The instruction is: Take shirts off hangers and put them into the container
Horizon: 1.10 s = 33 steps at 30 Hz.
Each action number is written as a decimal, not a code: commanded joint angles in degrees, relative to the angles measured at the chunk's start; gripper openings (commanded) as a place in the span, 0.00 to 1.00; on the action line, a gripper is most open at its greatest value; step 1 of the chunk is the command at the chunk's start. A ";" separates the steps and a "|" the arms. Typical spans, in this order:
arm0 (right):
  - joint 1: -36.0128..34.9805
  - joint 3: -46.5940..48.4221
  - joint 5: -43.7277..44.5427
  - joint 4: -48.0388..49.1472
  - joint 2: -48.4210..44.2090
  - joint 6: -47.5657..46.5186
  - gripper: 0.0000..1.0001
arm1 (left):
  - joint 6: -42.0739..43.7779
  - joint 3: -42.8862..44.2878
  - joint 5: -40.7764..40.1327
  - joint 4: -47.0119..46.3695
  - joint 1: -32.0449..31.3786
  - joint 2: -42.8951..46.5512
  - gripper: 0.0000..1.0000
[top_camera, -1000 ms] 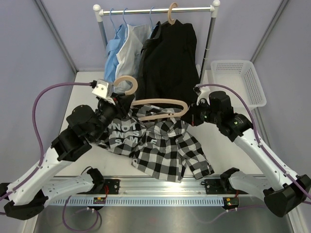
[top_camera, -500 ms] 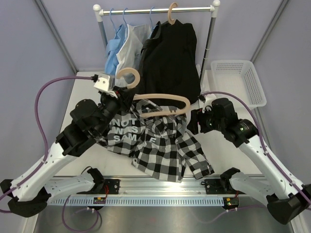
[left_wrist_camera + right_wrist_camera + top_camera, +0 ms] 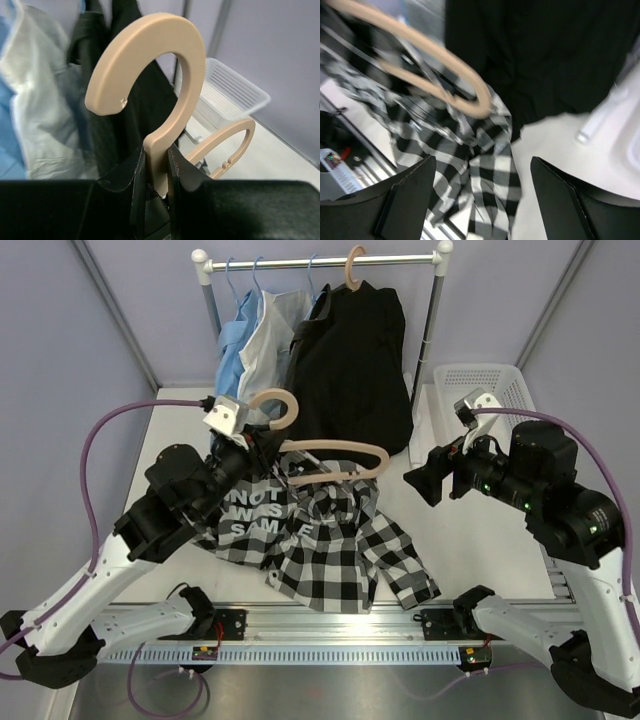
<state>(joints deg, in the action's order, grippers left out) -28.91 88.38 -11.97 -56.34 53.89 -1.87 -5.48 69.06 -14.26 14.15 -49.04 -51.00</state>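
A black-and-white checked shirt [image 3: 330, 545] lies crumpled on the table, its collar end still draped over a tan wooden hanger [image 3: 335, 452]. My left gripper [image 3: 257, 447] is shut on that hanger's neck [image 3: 159, 160], just below the thick hook [image 3: 165, 60]. Off the hanger's right end, my right gripper [image 3: 421, 483] is open and holds nothing. In the right wrist view the right gripper [image 3: 480, 165] hovers over the checked shirt [image 3: 492, 192] and hanger [image 3: 447, 80]. A plain black shirt [image 3: 350, 360] hangs on the rack. The white container [image 3: 505, 390] stands at the right, partly hidden by my right arm.
A garment rack [image 3: 320, 260] crosses the back, its right post [image 3: 432, 330] beside the container. Light blue and white shirts [image 3: 255, 340] hang from thin blue hangers [image 3: 245, 275] left of the black shirt. Purple walls close in both sides.
My right gripper opened, let go near the hanger's right end and drew back up and to the right. The left gripper lifted the hanger a little, and the checked shirt sagged lower.
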 commanded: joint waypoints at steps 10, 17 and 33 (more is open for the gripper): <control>-1.06 16.91 -27.49 -8.17 19.48 -14.74 0.86 | -1.20 8.02 21.64 -2.38 -0.18 -7.43 0.00; -4.67 15.95 -29.16 -9.06 23.28 -15.88 0.79 | -0.42 10.48 23.23 -2.37 -0.27 -9.38 0.00; -4.67 9.53 -30.13 -7.82 19.50 -15.89 0.39 | 0.47 10.04 22.43 -2.38 -0.18 -8.67 0.00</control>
<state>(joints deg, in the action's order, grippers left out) -33.01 98.39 -40.66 -59.88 73.89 -12.40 -5.54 76.23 6.55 16.05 -49.15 -60.47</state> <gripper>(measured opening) 0.399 0.203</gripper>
